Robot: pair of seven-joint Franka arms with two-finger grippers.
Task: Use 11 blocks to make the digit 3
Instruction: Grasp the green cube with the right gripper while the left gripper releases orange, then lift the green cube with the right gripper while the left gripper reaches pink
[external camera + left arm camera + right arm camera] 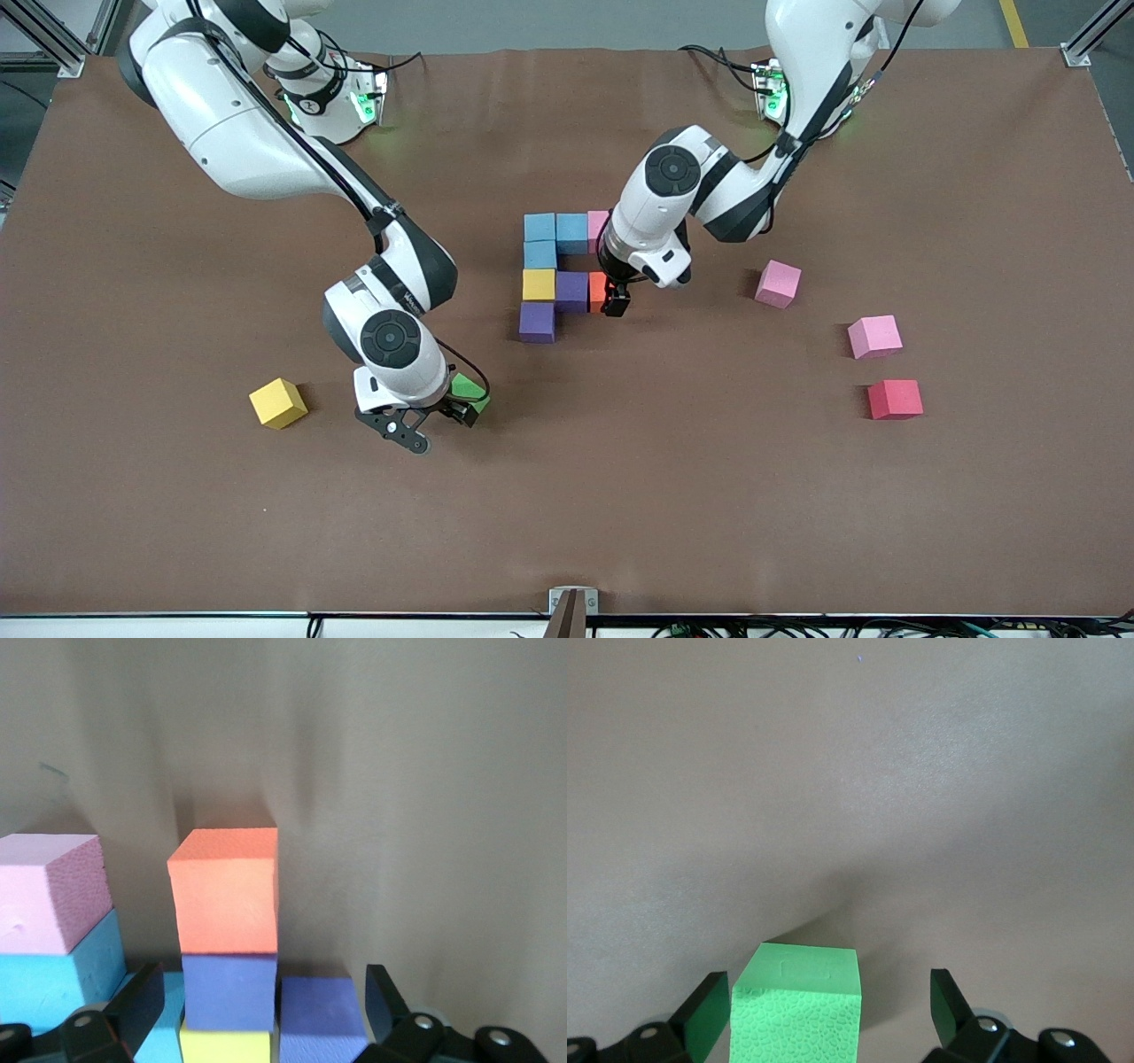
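Green block (799, 1005) below open right claw (831, 1010) fingers.

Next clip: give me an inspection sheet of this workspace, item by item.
Surface: brown mat, flat.
Job's things: eight joined blocks mid-table, the orange block at their end; green block; two loose pink blocks; spare yellow block.
Clutter: red block.
Grippers: left gripper open beside the orange block; right gripper open above the green block.
Cables: black leads at both bases.
Surroundings: metal frame posts.
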